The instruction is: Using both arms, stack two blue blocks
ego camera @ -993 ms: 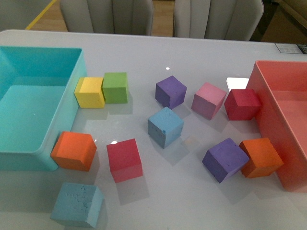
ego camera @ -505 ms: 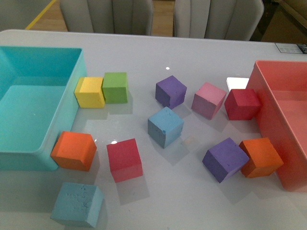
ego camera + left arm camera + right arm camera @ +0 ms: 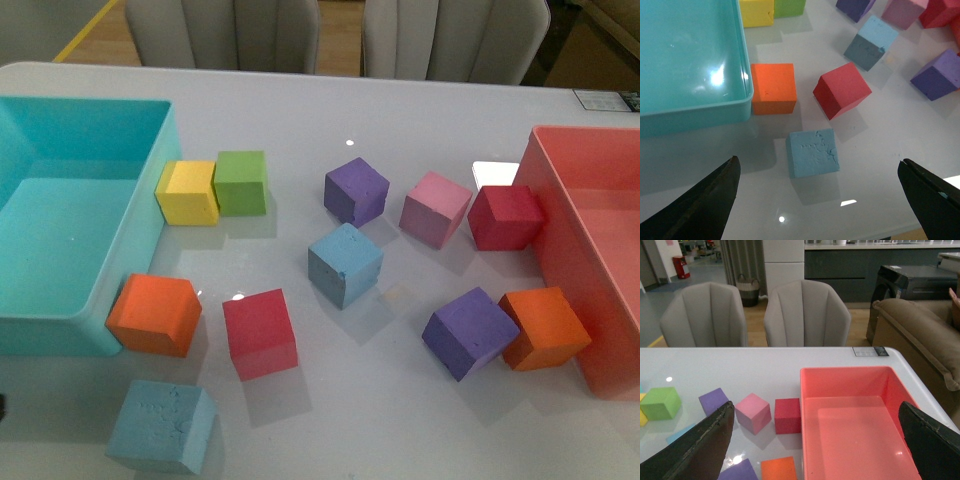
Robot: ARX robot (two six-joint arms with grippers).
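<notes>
Left tool [image 3: 818,161] gaping empty off to the left of the near-left blue block [image 3: 812,152]; second blue block [image 3: 344,264] farther off, middle of the tabletop [image 3: 420,110]; right tool [image 3: 816,406] also open, well right

No legible txt; table label [image 3: 606,100] too small to read.

On desk [image 3: 400,110]: left bin [image 3: 60,335] along left edge, right bin [image 3: 560,240] along right edge. Midway between bins, apart from others: central cube [image 3: 344,264]. Nearest front edge, before left bin's corner: front-left cube [image 3: 160,425]. Against left bin's front right corner: corner cube [image 3: 154,315], with neighbour cube [image 3: 260,332] near on its right. Further back, against left bin's wall: touching pair [image 3: 215,188]. Behind central cube: back row of three [image 3: 435,208], rightmost just beside right bin. Right of central cube, nearer front: front pair [image 3: 505,330], touching, outer one just beside right bin.
</notes>
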